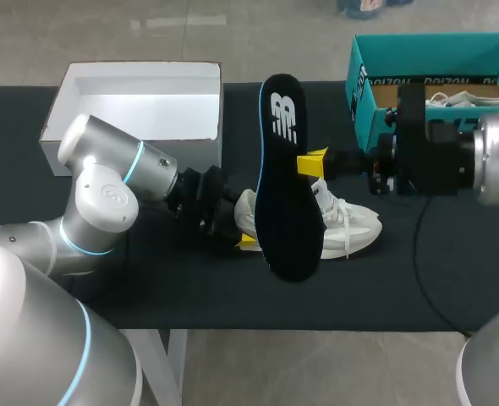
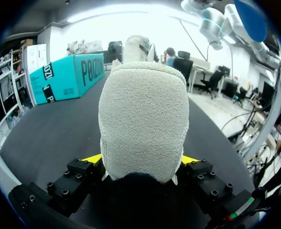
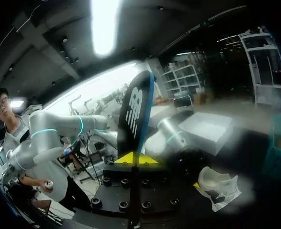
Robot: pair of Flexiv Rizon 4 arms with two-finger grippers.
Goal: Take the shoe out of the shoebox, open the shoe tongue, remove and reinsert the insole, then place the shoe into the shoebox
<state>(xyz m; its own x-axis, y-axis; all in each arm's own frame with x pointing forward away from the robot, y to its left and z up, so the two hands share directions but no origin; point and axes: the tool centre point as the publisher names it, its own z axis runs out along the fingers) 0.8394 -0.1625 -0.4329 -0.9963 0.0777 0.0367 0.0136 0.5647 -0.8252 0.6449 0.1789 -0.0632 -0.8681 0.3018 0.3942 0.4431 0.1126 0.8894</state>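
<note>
Holding the shoe (image 1: pixel 351 222) on the table (image 1: pixel 402 288) by its heel with the left gripper (image 1: pixel 243 233); clamped on that fuzzy heel from both sides, yellow tips (image 2: pixel 94 159) peeking out at either flank in the left wrist view. Gripping the insole (image 1: pixel 283 178) in the right gripper (image 1: pixel 313 162), shut on its edge about midway along; lifted above the shoe and standing on end as far as can be told, logo end up, broad end down by the shoe. Reads as removal done, reinsertion in hand. Next, most likely: tilt the insole flatter, point one end into the shoe's mouth, feed it along the sole with the heel pinned; calls for an open tongue, which cannot be checked from here, and a shallow angle to avoid buckling. Reaching in low from the left with the left arm (image 1: pixel 106 194), wrist lying along the table toward the heel; coming in level from the right with the right arm (image 1: pixel 495 165), fingers aimed leftward over the shoe. Farther back: a white box (image 1: pixel 139 106) behind the left arm; the teal shoebox (image 1: pixel 361 101) at far right with a second shoe (image 1: pixel 474 99) inside; final placing not yet done.
</note>
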